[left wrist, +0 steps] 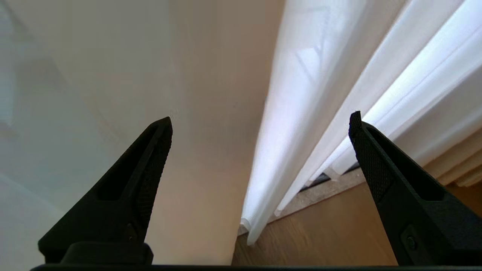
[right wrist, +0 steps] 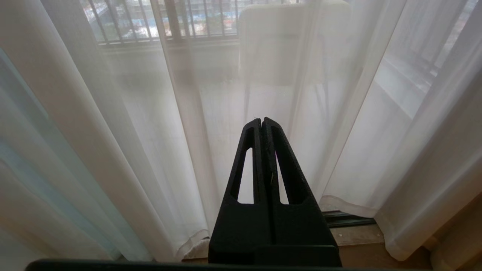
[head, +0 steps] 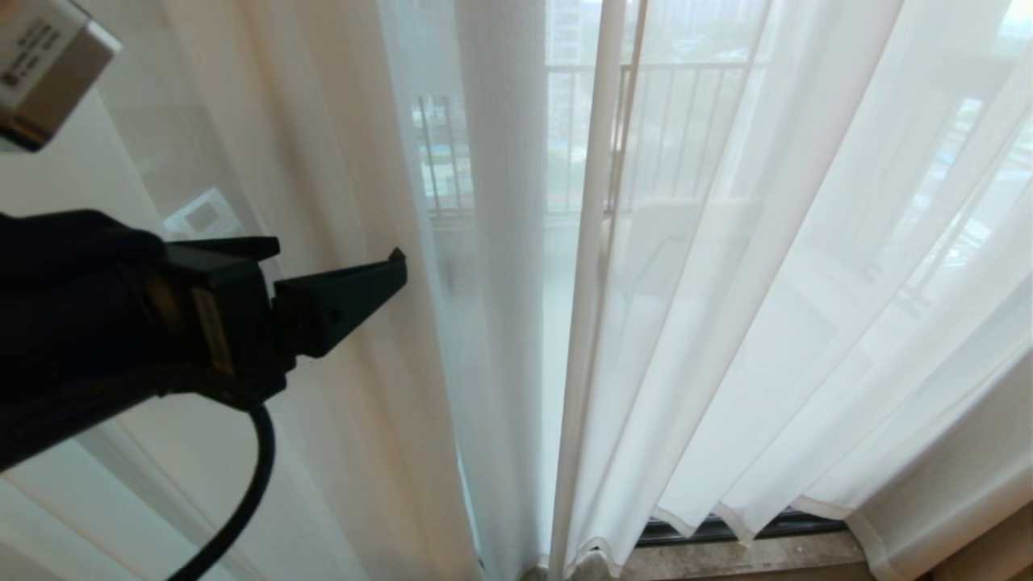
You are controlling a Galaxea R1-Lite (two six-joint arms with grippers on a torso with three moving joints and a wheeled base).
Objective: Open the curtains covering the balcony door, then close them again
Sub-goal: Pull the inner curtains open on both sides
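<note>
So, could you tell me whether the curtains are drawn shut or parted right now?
Shut. The curtains hang across the glass, hemmed edges meeting at the middle; the balcony railing shows only through fabric.

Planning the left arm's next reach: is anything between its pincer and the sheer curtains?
Nothing visible. The left pincer stands open right in front of the curtains, beside the inner edge of the left panel, with only air between. The right pincer is shut, apart from the fabric.
</note>
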